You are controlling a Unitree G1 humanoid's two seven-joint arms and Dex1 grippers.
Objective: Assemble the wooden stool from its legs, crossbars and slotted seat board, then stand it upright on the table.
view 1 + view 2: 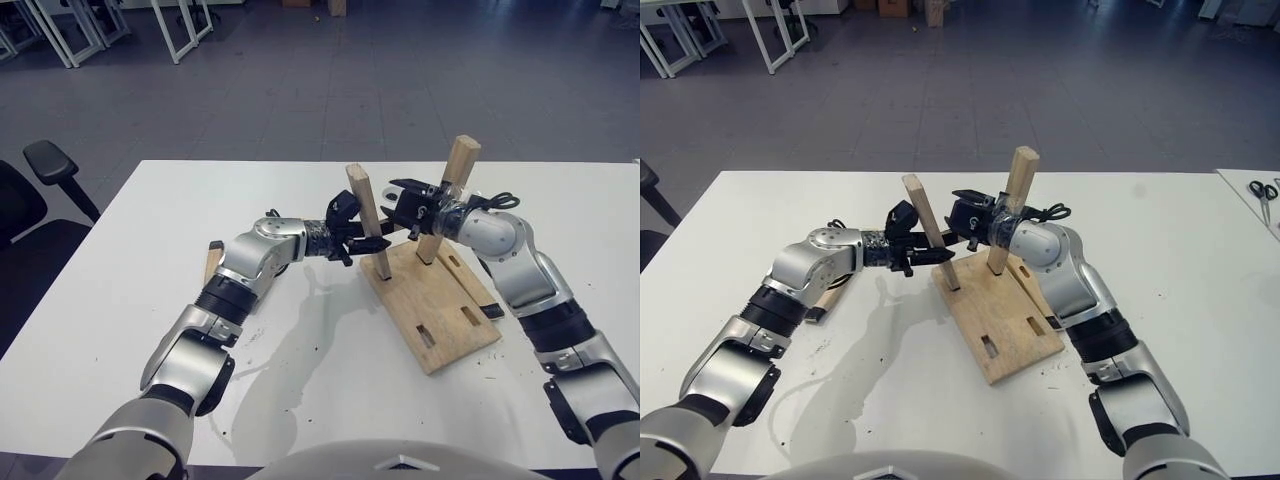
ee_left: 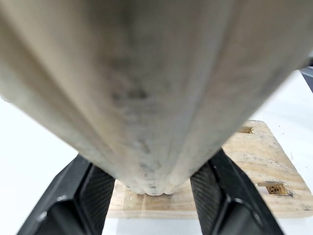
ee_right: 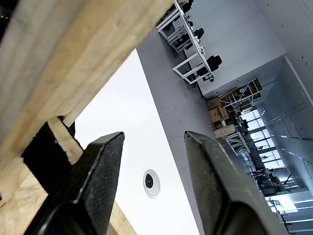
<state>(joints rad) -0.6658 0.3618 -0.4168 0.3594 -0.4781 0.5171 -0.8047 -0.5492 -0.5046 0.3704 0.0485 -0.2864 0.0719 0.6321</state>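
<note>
Wooden seat board (image 1: 432,305) lies flat on the white tabletop (image 1: 130,300), slotted face up. Two legs stand on its far end, both a bit tilted: the left leg (image 1: 362,205) and the right leg (image 1: 455,175), apart from each other.

We see the left gripper (image 1: 368,243) closed on the left leg approx. halfway up, coming in from the robot's left. In the left wrist view the leg fills the gap between the two black fingers (image 2: 93,196), pads pressed to both sides, w/ the board and two of its slots beyond.

The right gripper (image 3: 151,181) sits between the two legs, just beside the right leg. Its fingers are spread and there's nothing between them. In the right wrist view the leg's wood runs alongside, outside the gap; we can't tell if it touches a finger.

Misc.: a short loose wood piece (image 1: 212,262) lies on the tabletop by the left forearm, well apart from the board. A dark strip (image 1: 490,308) lies at the board's right edge; we can't tell what it is. Scissors (image 1: 1265,189) lie at the tabletop's far right edge.
</note>
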